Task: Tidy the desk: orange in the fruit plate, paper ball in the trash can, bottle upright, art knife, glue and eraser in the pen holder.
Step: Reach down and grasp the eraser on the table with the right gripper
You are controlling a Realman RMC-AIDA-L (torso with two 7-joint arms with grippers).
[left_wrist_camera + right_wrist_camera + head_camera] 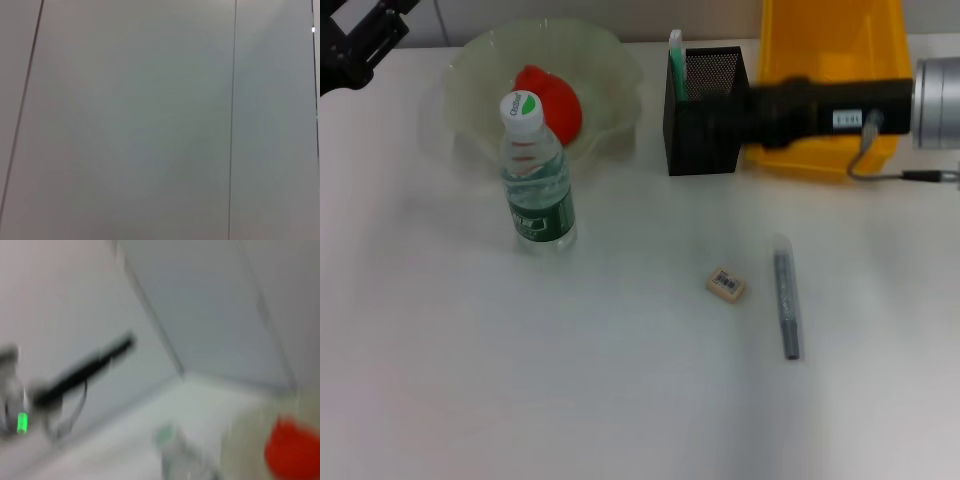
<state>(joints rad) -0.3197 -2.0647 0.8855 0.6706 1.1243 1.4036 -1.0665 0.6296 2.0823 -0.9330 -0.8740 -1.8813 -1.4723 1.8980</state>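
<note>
The orange point(552, 100) lies in the translucent fruit plate point(610, 60) at the back left. The water bottle point(536, 180) stands upright in front of the plate. The black mesh pen holder point(705, 115) stands at the back centre with a green-and-white stick point(675, 62) in it. The eraser point(725, 284) and the grey art knife point(787, 300) lie on the table at centre right. My right gripper point(748, 110) reaches in from the right, in the air near the pen holder. My left gripper point(350, 45) is raised at the back left corner. No paper ball shows.
The yellow trash bin point(830, 70) stands behind the right arm, right of the pen holder. The right wrist view is blurred and shows the orange point(292, 450), the bottle point(175, 455) and the left arm point(80, 375) farther off. The left wrist view shows only a wall.
</note>
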